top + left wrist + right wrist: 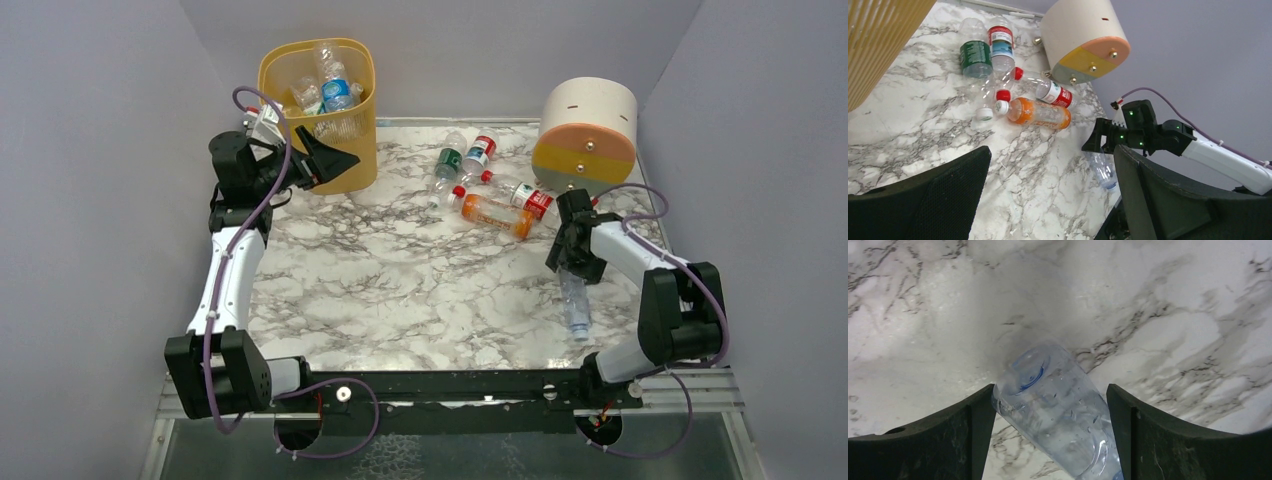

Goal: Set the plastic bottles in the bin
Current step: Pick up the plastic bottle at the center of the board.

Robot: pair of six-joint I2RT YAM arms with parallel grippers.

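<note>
At the far left corner of the table [400, 300] stands the bin [367, 100], with some bottles [335, 90] inside. Just beside it the left gripper [330, 158] is spread fully wide and nothing is held. Several loose bottles [490, 195] are clustered toward the far right corner, by a round drum [588, 135]. Near the right edge a clear bottle [574, 300] is laid with its long axis running far to near, cap nearest. Its far end is straddled crosswise by the right gripper [1050, 390], partly closed; one finger [973, 430] is touching it, but whether it is firmly held cannot be told. The right arm is judged far nearer.
</note>
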